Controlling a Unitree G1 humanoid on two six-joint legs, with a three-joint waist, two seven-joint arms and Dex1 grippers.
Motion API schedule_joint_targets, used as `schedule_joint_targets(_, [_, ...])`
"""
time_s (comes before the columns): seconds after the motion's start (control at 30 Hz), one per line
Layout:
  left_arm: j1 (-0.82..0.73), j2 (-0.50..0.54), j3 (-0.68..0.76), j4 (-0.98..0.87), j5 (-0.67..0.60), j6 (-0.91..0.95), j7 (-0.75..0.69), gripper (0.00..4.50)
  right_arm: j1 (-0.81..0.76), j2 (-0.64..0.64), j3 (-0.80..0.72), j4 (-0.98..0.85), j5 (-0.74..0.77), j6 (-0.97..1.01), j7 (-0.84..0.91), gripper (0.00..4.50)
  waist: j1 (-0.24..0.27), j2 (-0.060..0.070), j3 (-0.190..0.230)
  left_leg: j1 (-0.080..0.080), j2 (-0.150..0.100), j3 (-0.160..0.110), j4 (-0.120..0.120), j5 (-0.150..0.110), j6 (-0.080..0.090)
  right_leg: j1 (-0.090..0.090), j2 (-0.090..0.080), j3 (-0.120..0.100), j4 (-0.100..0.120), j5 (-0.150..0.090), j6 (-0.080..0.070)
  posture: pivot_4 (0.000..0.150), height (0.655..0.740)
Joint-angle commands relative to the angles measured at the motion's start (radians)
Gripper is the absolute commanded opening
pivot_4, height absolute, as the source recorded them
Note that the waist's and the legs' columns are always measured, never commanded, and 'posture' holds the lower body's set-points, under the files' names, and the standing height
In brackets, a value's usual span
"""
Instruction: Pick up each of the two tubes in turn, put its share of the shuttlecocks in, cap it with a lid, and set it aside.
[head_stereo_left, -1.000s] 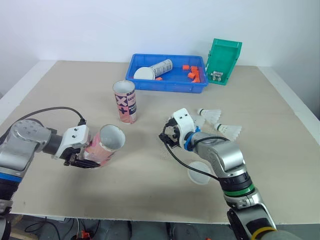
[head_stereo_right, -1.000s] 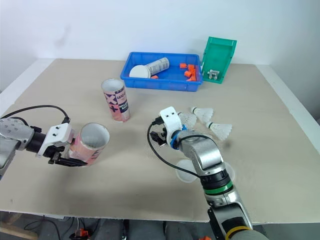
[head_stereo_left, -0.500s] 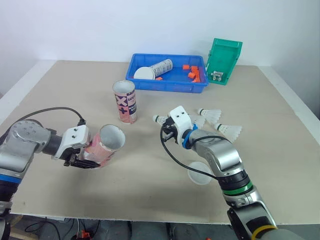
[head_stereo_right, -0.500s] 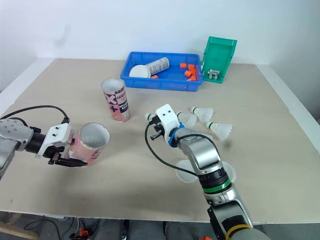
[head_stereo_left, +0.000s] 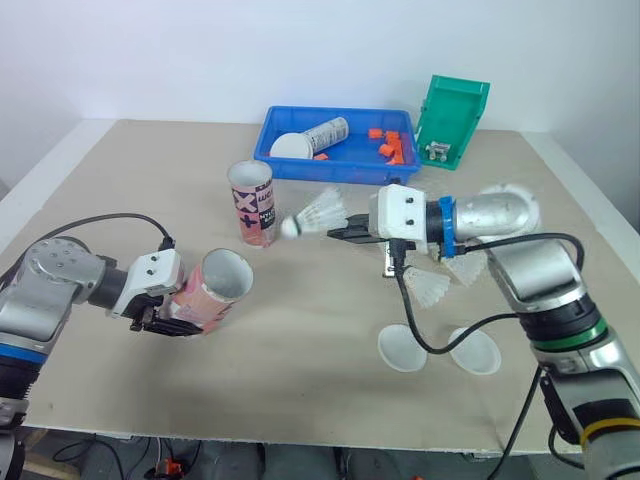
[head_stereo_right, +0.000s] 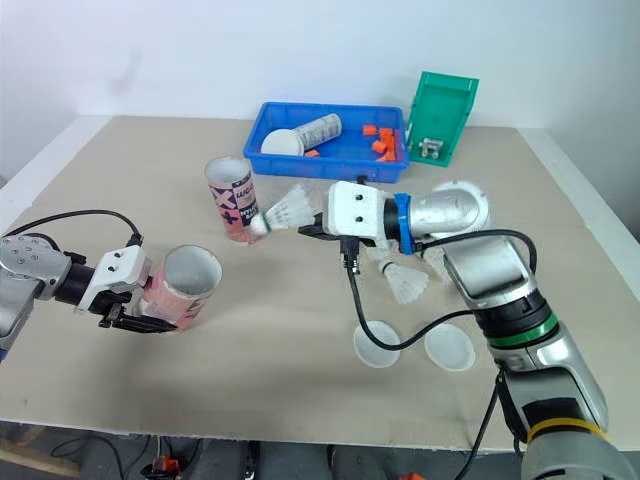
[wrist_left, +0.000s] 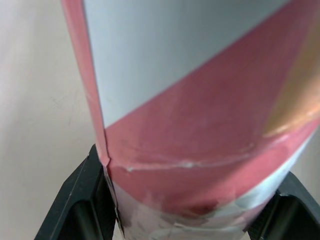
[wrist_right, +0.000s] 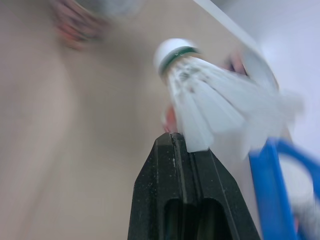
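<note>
The left hand (head_stereo_left: 163, 322) is clamped on the base end of a pink tube (head_stereo_left: 212, 288), with a black finger (wrist_left: 82, 202) pressed against each side. The tube lies tilted, its open mouth turned away from this hand and toward the right hand. Whether it touches the surface (head_stereo_left: 300, 395) cannot be told. Beyond this hand and a little to its right, a standing tube (head_stereo_left: 252, 205), pink and white with lettering, is upright and open on the surface. It is the nearest thing between the two hands.

The right hand (head_stereo_left: 347, 231) is raised above the surface, its fingers pinched together on the feather skirt of a held shuttlecock (head_stereo_left: 316, 213). The white cork tip points away from the hand toward the standing tube and seems just beside its wall; contact cannot be made out. A black cable (head_stereo_left: 408, 305) droops from this hand and loops back up to its forearm.

Under the right hand lies a loose shuttlecock (head_stereo_left: 427, 287), and a second shuttlecock (head_stereo_left: 465, 268) is partly hidden under the forearm. Nearer the robot, a left lid (head_stereo_left: 403, 347) and a right lid (head_stereo_left: 475, 351), both white, lie side by side but apart.

Beyond the right hand sits a blue tray (head_stereo_left: 335, 176). It holds a lying tube (head_stereo_left: 325, 132), a tray lid (head_stereo_left: 290, 146) and orange pieces (head_stereo_left: 388, 150). A green bin (head_stereo_left: 452, 118) stands just beside the tray's right end.
</note>
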Motion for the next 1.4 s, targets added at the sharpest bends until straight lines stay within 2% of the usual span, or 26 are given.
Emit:
schedule_joint_targets(0.03, [0.006,-0.016,-0.042,0.004,0.014,0.001,0.009,2.73,-0.085,0.065,0.034,0.002,-0.006,-0.048,0.052,0.04,0.0,0.0,0.0,0.0,0.0,0.0,0.0,0.0,0.0,0.0,0.0,0.0,0.0,0.0,0.0,0.15,0.7037])
schedule_joint_targets(0.17, [0.005,-0.013,-0.044,0.0,0.015,0.001,0.008,2.73,-0.144,0.139,0.076,0.044,-0.03,-0.061,0.077,0.04,0.001,0.0,0.0,0.0,0.0,0.0,0.001,0.0,0.0,-0.002,0.0,0.0,0.0,0.0,0.0,0.15,0.7037])
schedule_joint_targets(0.6, [0.006,-0.011,-0.042,-0.01,0.012,0.01,0.01,2.73,-0.23,0.238,0.191,0.176,-0.167,-0.198,0.151,0.04,0.004,0.0,0.0,0.0,0.0,0.0,0.001,0.0,0.0,0.0,-0.001,-0.001,0.001,0.0,-0.002,0.15,0.7037])
schedule_joint_targets(0.67, [0.007,-0.012,-0.042,-0.012,0.012,0.011,0.011,2.73,-0.244,0.248,0.188,0.173,-0.138,-0.17,0.187,0.04,0.004,0.0,0.0,0.0,0.0,0.0,0.001,0.0,0.0,0.0,-0.001,-0.001,0.0,0.0,-0.002,0.15,0.7037])
schedule_joint_targets(0.7, [0.008,-0.012,-0.042,-0.014,0.011,0.012,0.012,2.73,-0.249,0.252,0.176,0.161,-0.106,-0.144,0.208,0.66,0.004,0.0,0.0,0.0,0.0,0.0,0.001,0.0,0.0,0.0,-0.001,-0.001,0.0,0.0,-0.001,0.15,0.7037])
schedule_joint_targets(0.77, [0.009,-0.013,-0.041,-0.015,0.01,0.014,0.013,2.73,-0.26,0.271,0.13,0.136,-0.025,-0.063,0.224,1.46,0.004,0.0,0.0,-0.001,0.0,0.0,0.001,0.0,0.0,0.0,-0.001,-0.001,0.0,0.0,-0.001,0.15,0.7037])
schedule_joint_targets(0.83, [0.01,-0.014,-0.041,-0.012,0.011,0.012,0.016,2.73,-0.266,0.277,0.074,0.11,0.072,0.033,0.238,2.55,0.004,0.0,0.0,-0.001,0.0,0.0,0.001,0.0,0.0,0.001,-0.001,-0.001,0.001,0.001,-0.002,0.15,0.7037])
schedule_joint_targets(0.9, [0.013,-0.015,-0.041,-0.012,0.012,0.011,0.017,2.73,-0.259,0.262,0.024,0.077,0.163,0.134,0.252,3.41,0.004,0.0,0.0,-0.001,0.0,0.0,0.001,0.0,0.0,0.001,-0.001,-0.001,0.001,0.001,-0.002,0.15,0.7037])
schedule_joint_targets(0.97, [0.016,-0.016,-0.04,-0.018,0.01,0.013,0.019,2.73,-0.237,0.234,-0.017,0.042,0.218,0.21,0.251,3.41,0.005,0.0,0.0,-0.001,0.0,0.0,0.001,0.0,0.0,0.001,-0.002,-0.001,0.001,0.001,-0.002,0.15,0.7037])
schedule_joint_targets(1.1, [0.022,-0.019,-0.038,-0.028,0.006,0.017,0.025,2.73,-0.144,0.177,-0.104,-0.005,0.239,0.302,0.139,3.41,0.005,-0.001,-0.001,0.0,0.0,0.0,0.001,0.0,0.0,0.001,-0.002,-0.002,0.001,0.001,-0.002,0.15,0.7037])
schedule_joint_targets(1.2, [0.041,-0.017,-0.032,-0.043,-0.001,0.026,0.03,2.73,0.031,0.11,-0.212,-0.089,0.226,0.38,-0.006,3.41,0.009,-0.002,-0.001,0.0,-0.001,0.0,0.001,0.0,0.0,0.0,-0.003,-0.003,0.0,0.0,-0.002,0.15,0.7037])
schedule_joint_targets(1.3, [0.06,-0.012,-0.026,-0.049,-0.004,0.027,0.034,2.73,0.276,0.039,-0.363,-0.242,0.254,0.494,-0.136,3.41,0.016,-0.002,-0.001,-0.003,-0.005,0.0,0.0,0.0,0.0,0.001,-0.007,-0.003,0.0,-0.002,0.0,0.15,0.7037])
schedule_joint_targets(1.4, [0.06,-0.013,-0.027,-0.044,-0.005,0.024,0.035,2.73,0.455,-0.012,-0.471,-0.369,0.283,0.595,-0.224,3.41,0.017,-0.001,-0.001,-0.003,-0.007,0.001,0.0,-0.002,0.001,0.0,-0.009,-0.002,0.0,-0.005,0.003,0.15,0.7037])
